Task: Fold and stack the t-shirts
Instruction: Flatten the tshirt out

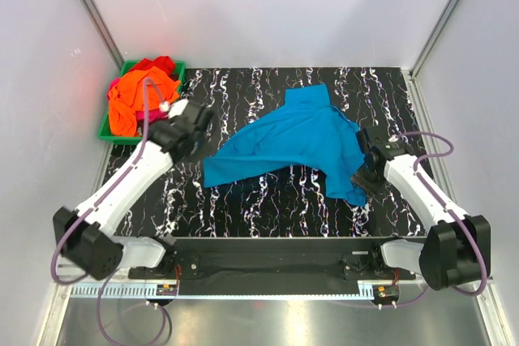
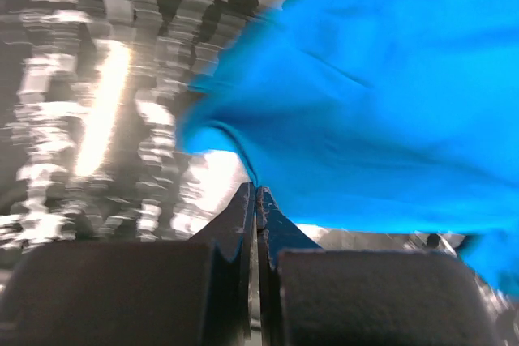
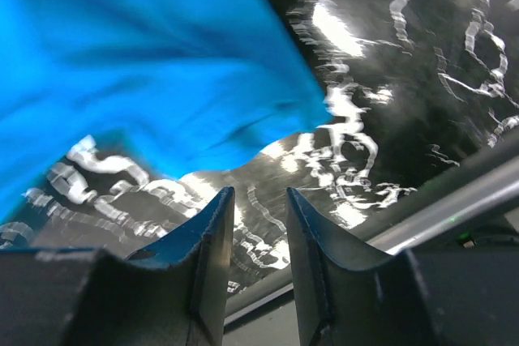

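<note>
A turquoise-blue t-shirt (image 1: 292,143) lies spread across the middle of the black marbled table (image 1: 268,208). My left gripper (image 1: 199,139) is at its left corner. In the left wrist view the gripper (image 2: 256,190) is shut, and the shirt's edge (image 2: 357,103) runs down to a point at the tips. My right gripper (image 1: 366,174) is at the shirt's lower right corner. It is open and empty in the right wrist view (image 3: 259,200), with the shirt's hem (image 3: 162,79) just beyond its fingertips. Orange, red and magenta t-shirts (image 1: 138,95) are heaped at the back left.
The heaped shirts sit in a green plastic bin (image 1: 109,134) at the table's back left corner. White walls close the table in on three sides. A metal rail (image 3: 454,200) runs along the near edge by the right gripper.
</note>
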`<action>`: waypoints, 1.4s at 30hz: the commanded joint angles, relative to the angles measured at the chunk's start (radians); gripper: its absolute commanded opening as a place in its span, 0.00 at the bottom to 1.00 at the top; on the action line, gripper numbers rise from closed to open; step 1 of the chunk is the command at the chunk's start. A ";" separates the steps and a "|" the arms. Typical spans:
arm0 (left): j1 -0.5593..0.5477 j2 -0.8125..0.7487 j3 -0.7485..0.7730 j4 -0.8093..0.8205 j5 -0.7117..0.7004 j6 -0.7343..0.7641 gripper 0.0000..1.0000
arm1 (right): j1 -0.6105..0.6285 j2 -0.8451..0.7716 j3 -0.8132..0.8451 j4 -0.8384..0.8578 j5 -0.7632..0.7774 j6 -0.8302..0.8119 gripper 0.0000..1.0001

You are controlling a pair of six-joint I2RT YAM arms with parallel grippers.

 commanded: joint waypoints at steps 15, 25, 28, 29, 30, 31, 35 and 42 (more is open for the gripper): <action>0.247 -0.045 -0.221 0.106 0.017 0.200 0.00 | -0.060 0.046 -0.228 0.258 -0.176 0.252 0.38; 0.247 -0.012 -0.201 0.125 0.045 0.216 0.00 | -0.046 -0.052 -0.332 0.254 -0.168 0.395 0.43; 0.247 -0.002 -0.193 0.123 0.051 0.216 0.00 | -0.040 -0.017 -0.329 0.272 -0.173 0.404 0.44; 0.247 -0.002 -0.190 0.122 0.052 0.216 0.00 | -0.038 0.004 -0.331 0.298 -0.176 0.401 0.43; 0.247 0.000 -0.189 0.123 0.053 0.216 0.00 | -0.035 0.015 -0.334 0.307 -0.178 0.406 0.43; 0.247 0.000 -0.187 0.123 0.054 0.214 0.00 | -0.020 0.027 -0.334 0.307 -0.173 0.412 0.43; 0.247 0.001 -0.184 0.125 0.053 0.214 0.00 | 0.021 0.073 -0.351 0.326 -0.172 0.467 0.41; 0.247 0.017 -0.114 0.090 0.027 0.208 0.00 | 0.035 0.009 -0.185 0.168 0.032 0.434 0.00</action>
